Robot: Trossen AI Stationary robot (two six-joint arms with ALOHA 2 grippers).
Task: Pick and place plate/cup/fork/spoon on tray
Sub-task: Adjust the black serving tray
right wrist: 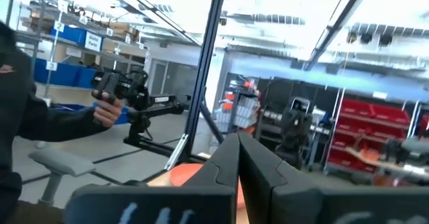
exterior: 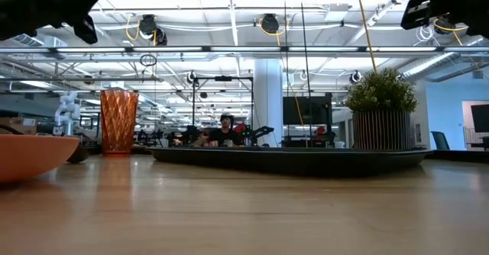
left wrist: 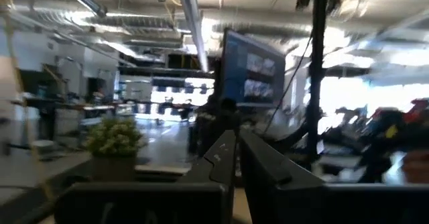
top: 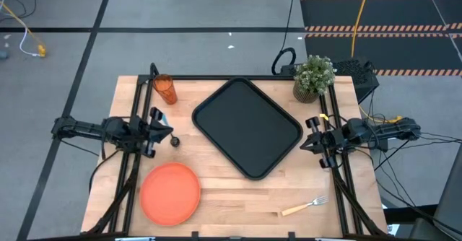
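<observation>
The black tray (top: 247, 125) lies turned at an angle in the table's middle; in the low view (exterior: 290, 157) it shows edge-on. The orange plate (top: 170, 192) lies flat at the near left and also shows in the low view (exterior: 30, 154). The ribbed orange cup (top: 165, 89) stands upright at the far left (exterior: 118, 122). The tan-handled fork (top: 306, 206) lies flat at the near right. The blue-handled spoon lies partly hidden beneath my left gripper. My left gripper (top: 167, 134) hangs shut and empty above the table left of the tray. My right gripper (top: 306, 138) hangs shut and empty right of the tray.
A potted green plant (top: 313, 76) stands at the far right corner, beside the tray's far right edge (exterior: 382, 119). Bare wood lies along the near edge between plate and fork. A person's sleeve and hand (right wrist: 100, 113) with a device show beyond the table.
</observation>
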